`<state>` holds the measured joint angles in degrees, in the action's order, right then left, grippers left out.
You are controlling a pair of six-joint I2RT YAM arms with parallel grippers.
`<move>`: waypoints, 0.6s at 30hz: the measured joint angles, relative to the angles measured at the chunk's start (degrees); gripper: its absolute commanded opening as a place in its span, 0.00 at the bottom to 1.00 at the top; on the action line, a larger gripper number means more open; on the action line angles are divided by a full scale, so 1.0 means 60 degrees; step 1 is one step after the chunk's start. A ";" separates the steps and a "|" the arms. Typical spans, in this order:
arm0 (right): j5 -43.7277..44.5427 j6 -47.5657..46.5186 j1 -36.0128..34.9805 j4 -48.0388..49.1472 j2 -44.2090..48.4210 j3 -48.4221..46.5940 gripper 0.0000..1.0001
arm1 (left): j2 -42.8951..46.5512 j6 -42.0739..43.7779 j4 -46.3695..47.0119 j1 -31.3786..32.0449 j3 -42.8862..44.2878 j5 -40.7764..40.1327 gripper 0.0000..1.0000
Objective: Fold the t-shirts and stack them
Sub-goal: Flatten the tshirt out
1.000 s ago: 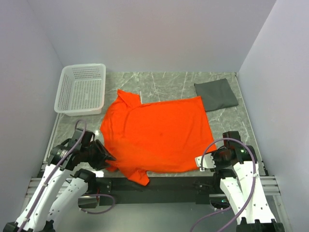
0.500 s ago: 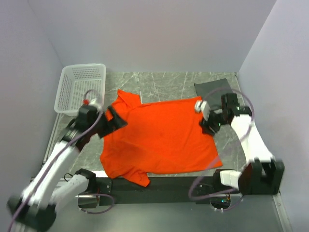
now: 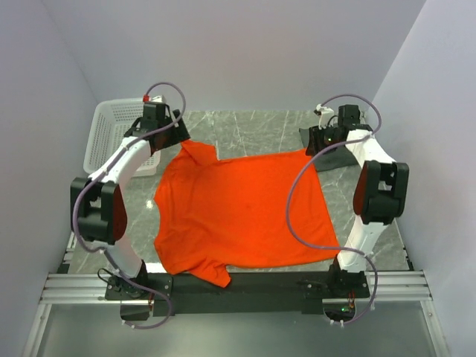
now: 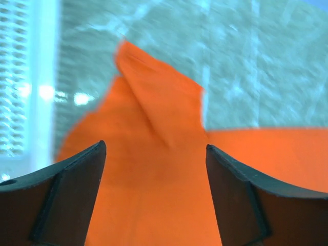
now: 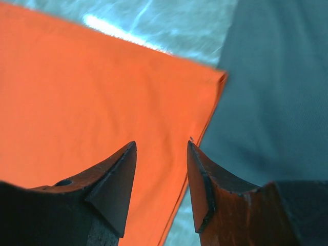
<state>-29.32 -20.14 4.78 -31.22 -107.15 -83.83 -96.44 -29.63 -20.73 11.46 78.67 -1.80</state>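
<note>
The orange t-shirt (image 3: 242,212) lies spread flat in the middle of the tabletop (image 3: 253,126), with the neck toward the left edge and the hem toward the right edge. One sleeve points to the far left corner and the other sleeve reaches over the near edge. The dark grey t-shirt (image 3: 336,158) lies folded at the far right corner, and the far right corner of the orange one touches its edge. The left tool (image 3: 181,134) hovers over the far sleeve, just beside the white basket (image 3: 100,141) that stands at the far left corner. Its two fingers (image 4: 72,189) stand wide apart and there is nothing between them. The right tool (image 3: 312,141) hovers above the place where the orange cloth meets the grey cloth. Its fingers (image 5: 110,184) are parted by a smaller gap and they also hold nothing. Both arms are stretched far out from their bases at the near edge.
</note>
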 measured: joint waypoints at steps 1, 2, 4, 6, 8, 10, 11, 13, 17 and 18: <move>0.0036 0.0153 0.0007 0.0047 -0.0350 -0.0259 0.50 | -0.0295 0.0007 0.0018 -0.0204 0.0171 0.0087 0.81; 0.0069 0.0222 0.0022 0.0055 -0.0594 -0.0455 0.50 | -0.0568 0.0004 0.0058 -0.0397 0.0339 0.0178 0.79; 0.0153 0.0397 0.0025 0.0011 -0.1147 -0.0936 0.49 | -0.0998 -0.0007 0.0098 -0.0630 0.0586 0.0324 0.77; 0.0226 0.0503 0.0025 -0.0007 -0.1625 -0.1439 0.49 | -0.1366 0.0004 0.0084 -0.0721 0.0812 0.0495 0.76; 0.0295 0.0576 0.0025 -0.0036 -0.2014 -0.1938 0.47 | -0.1588 0.0007 0.0069 -0.0696 0.0980 0.0648 0.75; 0.0321 0.0663 0.0025 -0.0138 -0.2379 -0.2426 0.46 | -0.1712 0.0007 0.0080 -0.0648 0.1056 0.0761 0.75; 0.0321 0.0681 0.0025 -0.0208 -0.2554 -0.2685 0.46 | -0.1727 0.0011 0.0084 -0.0634 0.1078 0.0816 0.75; 0.0350 0.0710 0.0025 -0.0331 -0.2867 -0.3093 0.45 | -0.1738 0.0011 0.0080 -0.0616 0.1089 0.0871 0.75; 0.0433 0.0718 0.0025 -0.0514 -0.3268 -0.3384 0.45 | -0.1738 0.0015 0.0095 -0.0608 0.1126 0.0874 0.75; 0.0455 0.0718 0.0025 -0.0579 -0.3330 -0.3388 0.44 | -0.1738 0.0011 0.0102 -0.0608 0.1126 0.0874 0.75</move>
<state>-26.59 -15.84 4.93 -34.70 -127.13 -104.16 -106.87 -29.56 -20.12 7.81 85.43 3.44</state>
